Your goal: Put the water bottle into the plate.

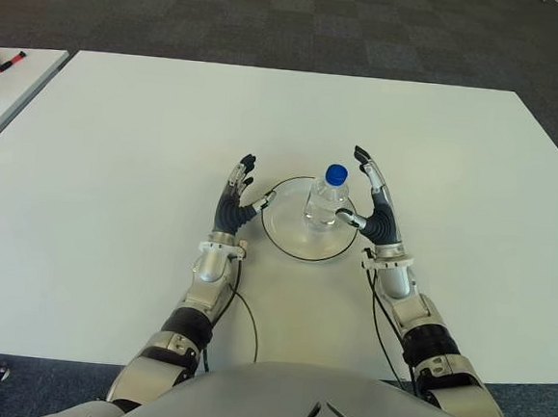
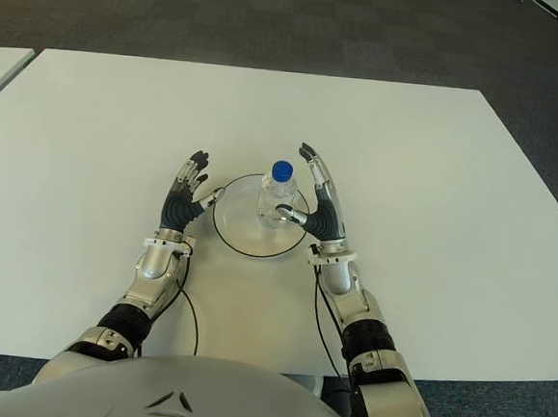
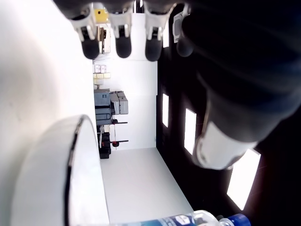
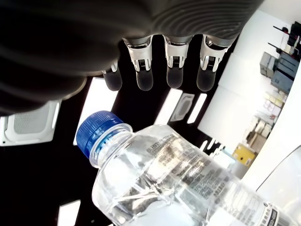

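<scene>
- Water bottle stands upright inside the plate, centre frame on the worktop.
- Right robot hand, fingers spread, sits just beside it; draw yours sideways, away.
- Left robot hand spread, left of the plate.

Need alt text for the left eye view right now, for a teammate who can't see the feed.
A clear water bottle with a blue cap stands upright in a round plate on a white table. The robot's left hand and right hand flank the plate with fingers spread, neither gripping the bottle.
</scene>
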Action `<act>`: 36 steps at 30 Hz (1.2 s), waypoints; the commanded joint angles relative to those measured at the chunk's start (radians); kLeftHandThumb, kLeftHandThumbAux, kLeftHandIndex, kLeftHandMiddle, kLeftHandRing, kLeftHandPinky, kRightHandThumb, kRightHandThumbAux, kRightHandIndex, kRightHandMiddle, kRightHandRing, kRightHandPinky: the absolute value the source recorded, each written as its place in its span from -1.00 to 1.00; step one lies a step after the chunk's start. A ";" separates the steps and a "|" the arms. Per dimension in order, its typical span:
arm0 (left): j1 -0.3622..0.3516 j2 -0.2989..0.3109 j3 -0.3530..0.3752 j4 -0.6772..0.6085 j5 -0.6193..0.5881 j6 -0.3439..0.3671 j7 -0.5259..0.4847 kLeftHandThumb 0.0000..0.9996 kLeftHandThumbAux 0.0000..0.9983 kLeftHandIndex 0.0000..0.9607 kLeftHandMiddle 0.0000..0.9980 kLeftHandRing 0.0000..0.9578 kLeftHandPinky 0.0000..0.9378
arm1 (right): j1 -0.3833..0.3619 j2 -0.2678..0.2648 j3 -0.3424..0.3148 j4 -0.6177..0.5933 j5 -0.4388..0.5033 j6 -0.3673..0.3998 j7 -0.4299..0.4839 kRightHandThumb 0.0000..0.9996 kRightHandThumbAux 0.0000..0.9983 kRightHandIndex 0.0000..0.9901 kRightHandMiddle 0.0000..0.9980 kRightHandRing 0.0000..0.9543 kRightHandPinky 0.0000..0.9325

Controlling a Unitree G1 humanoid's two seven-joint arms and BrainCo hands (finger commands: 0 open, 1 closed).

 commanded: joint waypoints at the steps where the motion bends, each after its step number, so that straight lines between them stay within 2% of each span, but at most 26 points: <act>1: -0.004 -0.056 0.004 -0.002 0.000 0.006 0.014 -0.54 0.55 -0.91 -0.81 -0.84 -0.81 | -0.016 0.009 -0.014 0.021 0.025 -0.007 0.010 -0.20 -0.38 -1.00 -1.00 -1.00 -1.00; 7: 0.002 -0.051 0.009 -0.010 0.001 0.023 0.019 -0.55 0.52 -0.91 -0.81 -0.85 -0.84 | -0.040 0.005 -0.042 0.101 0.011 -0.035 -0.041 -0.21 -0.28 -1.00 -1.00 -1.00 -1.00; 11: 0.006 -0.047 0.013 -0.014 -0.004 0.026 0.015 -0.55 0.52 -0.91 -0.81 -0.85 -0.85 | -0.039 0.014 -0.051 0.111 0.025 -0.021 -0.038 -0.24 -0.18 -1.00 -1.00 -1.00 -0.96; 18: 0.009 -0.043 0.023 -0.013 -0.011 0.017 0.008 -0.53 0.55 -0.90 -0.79 -0.84 -0.84 | -0.015 0.055 -0.079 0.064 0.173 0.068 0.071 -0.37 0.09 -1.00 -1.00 -1.00 -0.95; 21: 0.012 -0.042 0.025 -0.015 -0.013 0.014 0.006 -0.53 0.55 -0.90 -0.79 -0.83 -0.84 | -0.007 0.072 -0.097 0.039 0.230 0.100 0.103 -0.55 0.26 -1.00 -1.00 -1.00 -0.97; 27: 0.019 -0.039 0.030 -0.023 -0.014 0.010 0.000 -0.53 0.57 -0.90 -0.80 -0.84 -0.83 | -0.003 0.095 -0.124 0.020 0.261 0.148 0.119 -0.74 0.41 -1.00 -1.00 -1.00 -0.97; 36: 0.025 -0.034 0.037 -0.034 -0.013 0.017 -0.002 -0.53 0.63 -0.89 -0.81 -0.85 -0.80 | -0.016 0.132 -0.157 0.021 0.302 0.210 0.138 -0.84 0.47 -1.00 -1.00 -1.00 -0.93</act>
